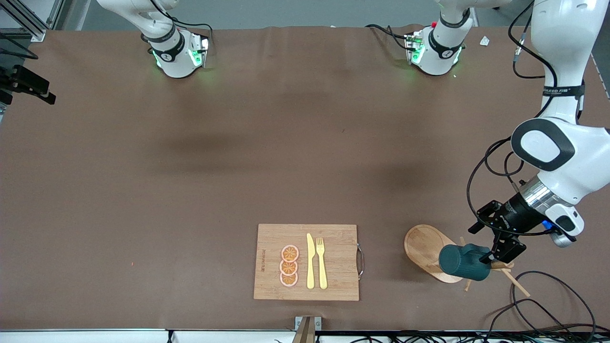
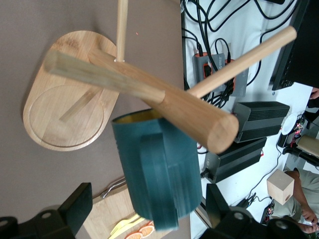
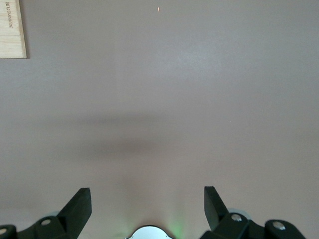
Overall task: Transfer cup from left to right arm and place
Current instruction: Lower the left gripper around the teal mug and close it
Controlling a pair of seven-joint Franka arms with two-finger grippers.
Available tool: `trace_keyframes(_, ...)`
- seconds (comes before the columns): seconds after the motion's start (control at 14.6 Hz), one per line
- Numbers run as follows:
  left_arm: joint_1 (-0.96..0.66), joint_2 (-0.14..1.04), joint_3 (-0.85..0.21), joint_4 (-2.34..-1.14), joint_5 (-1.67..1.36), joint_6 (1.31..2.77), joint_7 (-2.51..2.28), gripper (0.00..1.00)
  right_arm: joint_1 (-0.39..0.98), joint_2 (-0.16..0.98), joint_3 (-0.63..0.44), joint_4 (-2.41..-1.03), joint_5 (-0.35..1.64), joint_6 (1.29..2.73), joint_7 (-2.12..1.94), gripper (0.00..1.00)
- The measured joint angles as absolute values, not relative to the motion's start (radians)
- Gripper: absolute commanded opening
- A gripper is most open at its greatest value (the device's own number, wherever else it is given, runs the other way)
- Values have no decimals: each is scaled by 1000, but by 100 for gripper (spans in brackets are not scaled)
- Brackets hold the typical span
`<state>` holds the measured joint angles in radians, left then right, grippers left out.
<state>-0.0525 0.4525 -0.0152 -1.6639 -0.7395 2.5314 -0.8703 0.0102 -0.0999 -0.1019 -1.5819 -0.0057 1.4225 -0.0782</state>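
Note:
The dark teal cup hangs sideways on a peg of a wooden mug stand near the left arm's end of the table. In the left wrist view the cup has its handle toward the camera and shows a mustard rim against the stand's post. My left gripper is open, with a finger on each side of the cup and a gap on both sides. My right gripper is open and empty over bare table. It is at the far left edge of the front view.
A wooden cutting board with three orange slices, a yellow knife and a fork lies near the front camera. Its corner shows in the right wrist view. Cables trail by the stand.

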Motion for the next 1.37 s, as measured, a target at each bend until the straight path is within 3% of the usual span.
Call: trace_keyframes(1.37,-55,542,-41,-1625,-829,2599,-909,99,10,-100,-102,-1582,-6,1422,-78,100)
